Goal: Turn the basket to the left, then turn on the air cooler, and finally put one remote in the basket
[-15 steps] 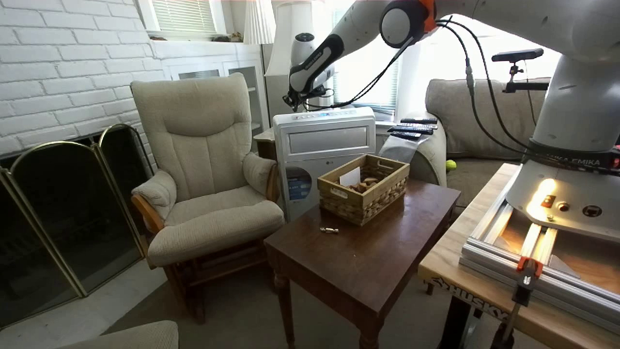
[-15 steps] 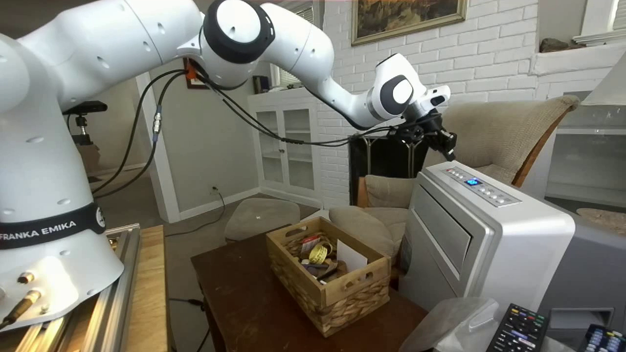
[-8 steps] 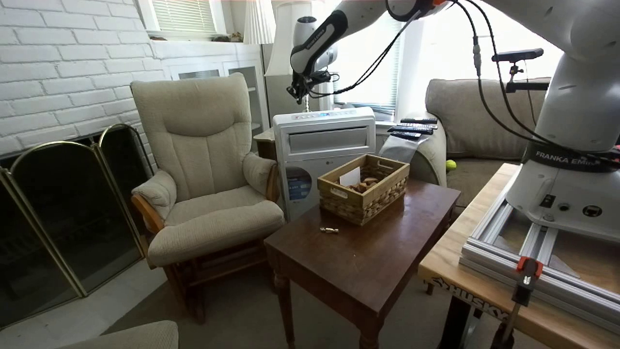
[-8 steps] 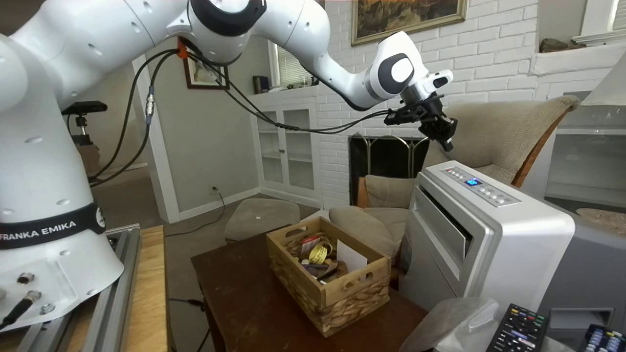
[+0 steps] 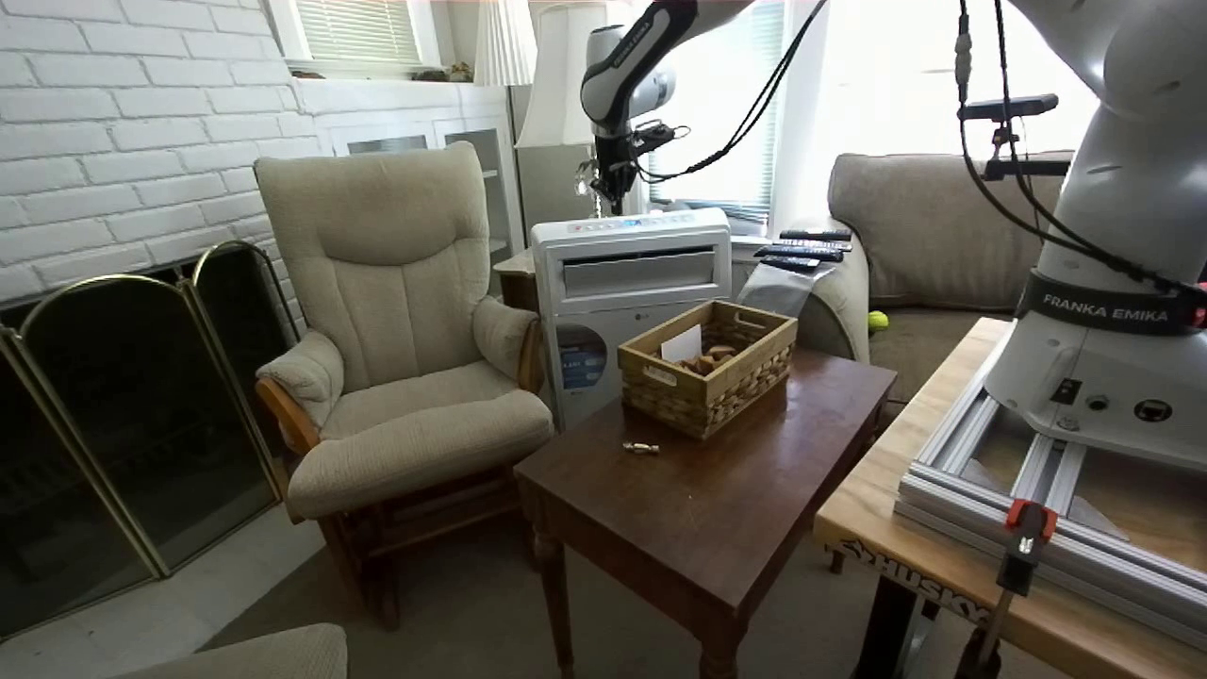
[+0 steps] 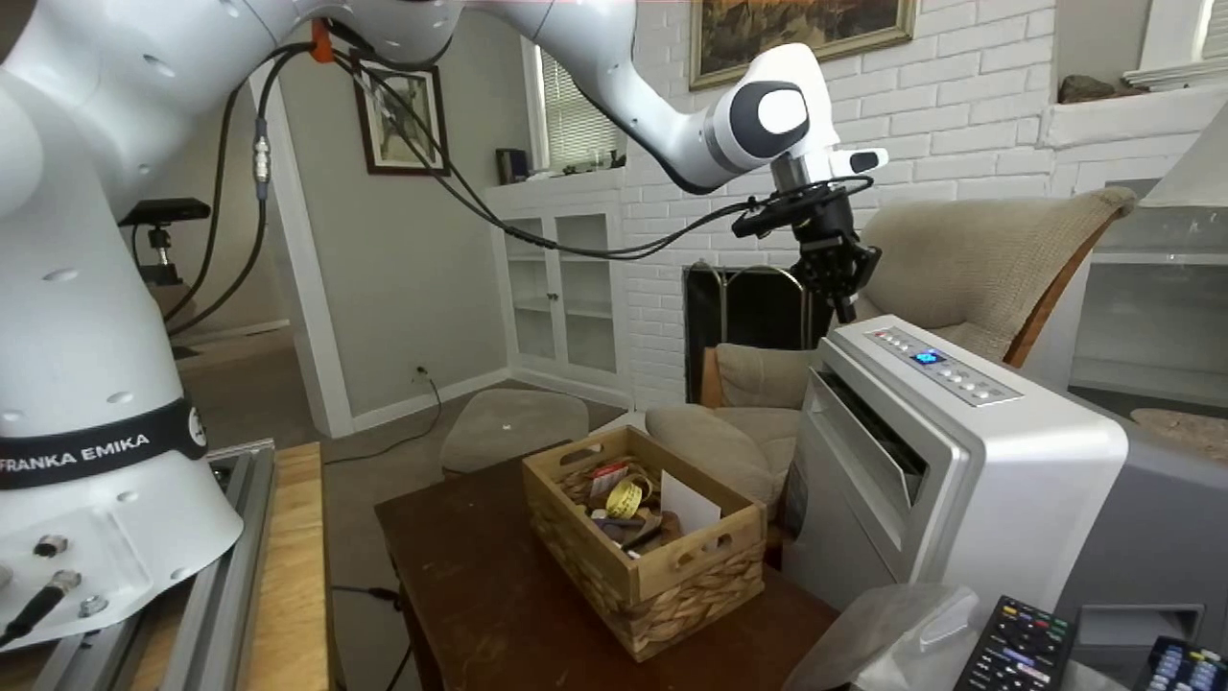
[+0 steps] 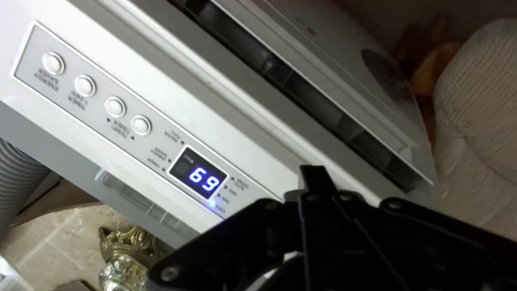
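Lifting clenched, empty hand (image 7: 317, 178) straight up advised, avoiding buttons (image 7: 140, 125): air cooler (image 7: 226, 121) likely on, display (image 7: 198, 173) lit, wrist-view centre-left.

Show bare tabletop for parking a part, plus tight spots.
Bare in an exterior view: wooden table between small metallic piece and near edge; also the strip from basket to the edge facing the workbench. Tight: between basket and air cooler; sofa arm, bearing several remotes.
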Motion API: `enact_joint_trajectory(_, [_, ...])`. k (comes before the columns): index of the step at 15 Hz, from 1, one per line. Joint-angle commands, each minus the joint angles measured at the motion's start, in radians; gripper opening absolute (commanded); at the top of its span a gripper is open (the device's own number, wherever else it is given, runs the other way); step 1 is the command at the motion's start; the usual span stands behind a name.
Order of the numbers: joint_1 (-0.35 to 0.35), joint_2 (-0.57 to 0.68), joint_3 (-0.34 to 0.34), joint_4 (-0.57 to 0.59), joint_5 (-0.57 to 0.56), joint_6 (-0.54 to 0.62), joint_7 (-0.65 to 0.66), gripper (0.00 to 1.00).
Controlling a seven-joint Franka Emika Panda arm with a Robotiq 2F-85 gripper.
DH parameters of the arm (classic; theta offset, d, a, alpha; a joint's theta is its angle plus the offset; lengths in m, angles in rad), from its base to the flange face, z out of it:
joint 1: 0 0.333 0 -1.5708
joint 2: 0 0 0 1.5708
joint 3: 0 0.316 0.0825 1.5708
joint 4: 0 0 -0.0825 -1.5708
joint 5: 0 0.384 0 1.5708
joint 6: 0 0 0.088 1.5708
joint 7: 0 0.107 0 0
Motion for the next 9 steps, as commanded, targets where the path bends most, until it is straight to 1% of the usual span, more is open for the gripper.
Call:
enact_joint_trajectory(1, [-0.025, -0.092, 0.025, -0.137, -0.054, -0.083, -0.07, 0.0])
enact_joint_trajectory(6, [-0.041, -0.121, 0.029, -0.217, -0.094, -0.174, -0.121, 0.0])
enact_joint_trajectory(8, [-0.04, -0.115, 0.018, -0.229, -0.112, -0.206, -0.107, 0.0])
enact_joint_trajectory(9, [-0.043, -0.113, 0.014, -0.237, -0.123, -0.212, -0.102, 0.26])
